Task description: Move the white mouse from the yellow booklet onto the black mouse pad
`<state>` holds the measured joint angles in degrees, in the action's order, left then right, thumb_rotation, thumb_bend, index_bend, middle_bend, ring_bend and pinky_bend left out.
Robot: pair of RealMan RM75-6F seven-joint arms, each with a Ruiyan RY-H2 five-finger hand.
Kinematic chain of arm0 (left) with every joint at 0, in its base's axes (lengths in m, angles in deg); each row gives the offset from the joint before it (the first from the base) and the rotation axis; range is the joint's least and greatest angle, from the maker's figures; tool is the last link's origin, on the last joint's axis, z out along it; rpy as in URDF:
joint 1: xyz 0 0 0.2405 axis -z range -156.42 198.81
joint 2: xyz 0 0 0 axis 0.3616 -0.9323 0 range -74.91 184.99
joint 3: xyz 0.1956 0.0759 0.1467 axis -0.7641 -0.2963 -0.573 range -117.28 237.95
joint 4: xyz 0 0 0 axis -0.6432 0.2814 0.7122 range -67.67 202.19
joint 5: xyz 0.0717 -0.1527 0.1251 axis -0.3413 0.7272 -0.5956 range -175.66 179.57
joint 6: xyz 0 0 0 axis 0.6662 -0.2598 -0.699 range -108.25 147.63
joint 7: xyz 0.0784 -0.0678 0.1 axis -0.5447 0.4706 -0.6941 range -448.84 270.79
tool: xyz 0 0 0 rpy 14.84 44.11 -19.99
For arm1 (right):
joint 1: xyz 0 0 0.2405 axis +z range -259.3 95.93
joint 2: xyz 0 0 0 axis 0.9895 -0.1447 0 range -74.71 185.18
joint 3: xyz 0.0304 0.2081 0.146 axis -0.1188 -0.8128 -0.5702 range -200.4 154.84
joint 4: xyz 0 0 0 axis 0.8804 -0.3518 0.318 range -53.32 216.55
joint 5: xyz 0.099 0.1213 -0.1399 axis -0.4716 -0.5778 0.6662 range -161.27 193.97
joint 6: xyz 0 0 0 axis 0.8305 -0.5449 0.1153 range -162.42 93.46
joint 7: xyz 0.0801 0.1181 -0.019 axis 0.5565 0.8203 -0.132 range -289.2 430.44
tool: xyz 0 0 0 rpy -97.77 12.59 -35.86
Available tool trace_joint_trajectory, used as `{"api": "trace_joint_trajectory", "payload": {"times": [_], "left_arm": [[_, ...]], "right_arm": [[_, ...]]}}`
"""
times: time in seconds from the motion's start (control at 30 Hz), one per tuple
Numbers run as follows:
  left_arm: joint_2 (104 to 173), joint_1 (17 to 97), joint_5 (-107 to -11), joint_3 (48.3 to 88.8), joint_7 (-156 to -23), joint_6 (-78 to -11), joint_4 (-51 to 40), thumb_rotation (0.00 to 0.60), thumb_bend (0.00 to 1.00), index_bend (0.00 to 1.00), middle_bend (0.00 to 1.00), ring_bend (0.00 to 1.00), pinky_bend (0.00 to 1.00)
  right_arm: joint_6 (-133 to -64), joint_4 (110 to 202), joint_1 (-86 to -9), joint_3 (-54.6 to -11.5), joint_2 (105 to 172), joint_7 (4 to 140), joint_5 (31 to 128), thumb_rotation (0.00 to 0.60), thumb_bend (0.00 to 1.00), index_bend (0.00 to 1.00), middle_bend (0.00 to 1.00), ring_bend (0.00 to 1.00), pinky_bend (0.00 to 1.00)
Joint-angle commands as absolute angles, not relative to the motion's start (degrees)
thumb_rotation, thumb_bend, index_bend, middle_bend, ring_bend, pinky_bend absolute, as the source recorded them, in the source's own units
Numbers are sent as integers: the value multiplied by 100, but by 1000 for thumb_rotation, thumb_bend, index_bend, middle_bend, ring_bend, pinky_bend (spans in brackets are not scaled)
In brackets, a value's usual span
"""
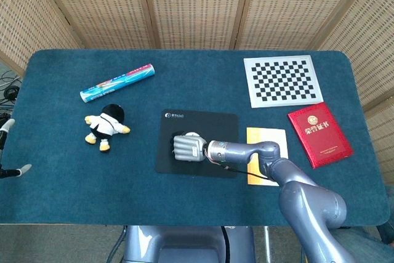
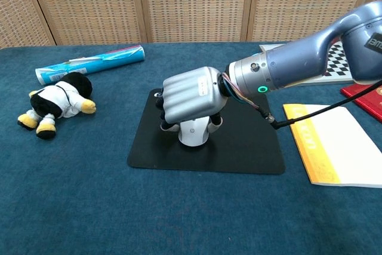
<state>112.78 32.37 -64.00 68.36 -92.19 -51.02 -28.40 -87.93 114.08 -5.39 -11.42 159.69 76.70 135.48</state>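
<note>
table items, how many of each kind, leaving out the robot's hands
Booklets: 2, yellow booklet, red booklet
Mouse: 1, white mouse
Mouse pad: 1, black mouse pad
Plush toy: 1, plush doll
Tube: 1, blue tube
Checkerboard: 1, checkerboard sheet
Total: 7
</note>
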Motion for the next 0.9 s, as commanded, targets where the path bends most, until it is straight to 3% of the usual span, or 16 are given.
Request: {"api": "trace_joint_trajectory", "payload": {"times": [0.03,0.37,0.7,0.9], "left_arm": [[11275,3243,-6411,6828,-9222,-5099,-2849,600,0,0,0,0,0],[11213,3206,-6602,6753,-9062,-5148,-2899,600,0,0,0,0,0],[11174,3160,-6995,6631,-8870,-5257,-2936,600,0,0,0,0,0],[11176,3078,-7660,6459,-8763,-5576,-2974,600,0,0,0,0,0]], "right_arm": [[-8933,11399,-548,-1096,15902,7510,13509,600,169,142,53,46,364],[-9373,12647,-956,-1386,14842,6678,12949,600,144,134,24,22,331],[-10491,14719,-2861,-1711,13089,5725,11504,600,143,134,24,18,271],[-10788,15932,-4038,-1710,12284,5310,10410,600,77,62,0,0,129]]}}
